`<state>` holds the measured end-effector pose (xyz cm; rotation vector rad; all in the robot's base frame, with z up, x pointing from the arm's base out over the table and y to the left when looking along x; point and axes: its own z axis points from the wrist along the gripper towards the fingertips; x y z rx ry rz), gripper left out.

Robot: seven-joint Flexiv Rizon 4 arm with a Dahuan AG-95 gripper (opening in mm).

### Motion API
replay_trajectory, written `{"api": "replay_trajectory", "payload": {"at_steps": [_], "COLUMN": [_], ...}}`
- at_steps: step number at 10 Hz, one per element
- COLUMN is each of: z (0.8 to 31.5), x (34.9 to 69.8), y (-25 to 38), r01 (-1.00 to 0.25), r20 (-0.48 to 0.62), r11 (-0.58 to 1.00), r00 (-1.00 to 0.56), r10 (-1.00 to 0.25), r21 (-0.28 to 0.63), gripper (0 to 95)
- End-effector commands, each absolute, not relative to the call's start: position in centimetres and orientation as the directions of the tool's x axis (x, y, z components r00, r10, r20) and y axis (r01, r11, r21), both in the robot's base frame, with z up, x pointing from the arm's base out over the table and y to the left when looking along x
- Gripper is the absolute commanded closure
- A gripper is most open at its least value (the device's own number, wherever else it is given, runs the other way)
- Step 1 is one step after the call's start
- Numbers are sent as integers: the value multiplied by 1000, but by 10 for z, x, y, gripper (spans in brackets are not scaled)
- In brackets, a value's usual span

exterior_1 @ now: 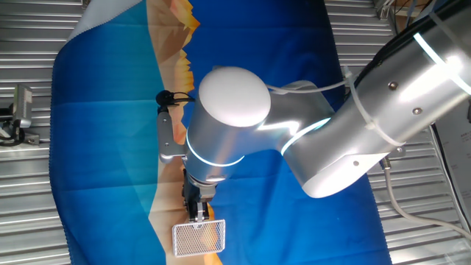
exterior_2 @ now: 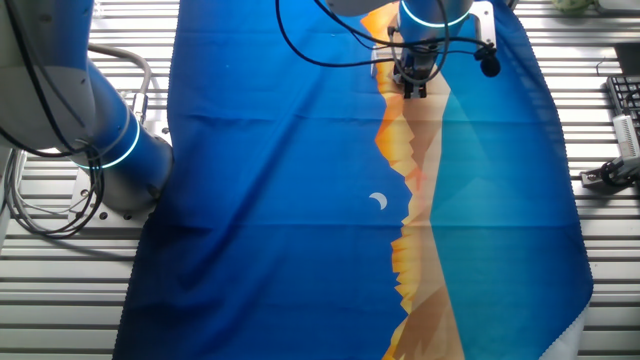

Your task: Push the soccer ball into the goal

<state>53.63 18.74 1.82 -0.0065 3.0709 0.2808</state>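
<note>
The goal (exterior_1: 199, 238), a small white-framed box with fine mesh, lies on the blue and orange cloth (exterior_1: 103, 147) near the bottom edge of one fixed view. My gripper (exterior_1: 198, 212) points down right at the goal's near rim, its dark fingers close together and a light grey piece seen between them. The soccer ball shows in neither view; the gripper and the arm may cover it. In the other fixed view the gripper (exterior_2: 413, 88) is at the top edge over the orange strip, and the goal is partly hidden behind it there.
The arm's large silver joints (exterior_1: 228, 118) hang over the middle of the cloth and hide much of it. A white crescent (exterior_2: 378, 202) is printed on the cloth. Slatted metal table (exterior_1: 22, 191) surrounds the cloth. A keyboard (exterior_2: 625, 100) lies at the right edge.
</note>
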Motion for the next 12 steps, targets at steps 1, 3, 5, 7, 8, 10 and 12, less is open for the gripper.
{"api": "replay_trajectory", "payload": {"at_steps": [1,3,5,7,8,10,12], "z": [18,18,18,18,18,18,18], "x": [536,536,536,536,536,536,536], "y": [187,187,187,187,187,187,187], "r01": [-12,-19,-41,-57,-66,-107,-122], "r20": [-56,-62,-66,-57,-50,-43,-38], "r11": [983,982,981,983,983,980,978], "r00": [-998,-998,-997,-997,-997,-994,-992], "r10": [-2,-7,-28,-48,-58,-101,-118], "r21": [183,190,191,176,169,168,169], "gripper": [950,950,950,950,950,950,950]}}
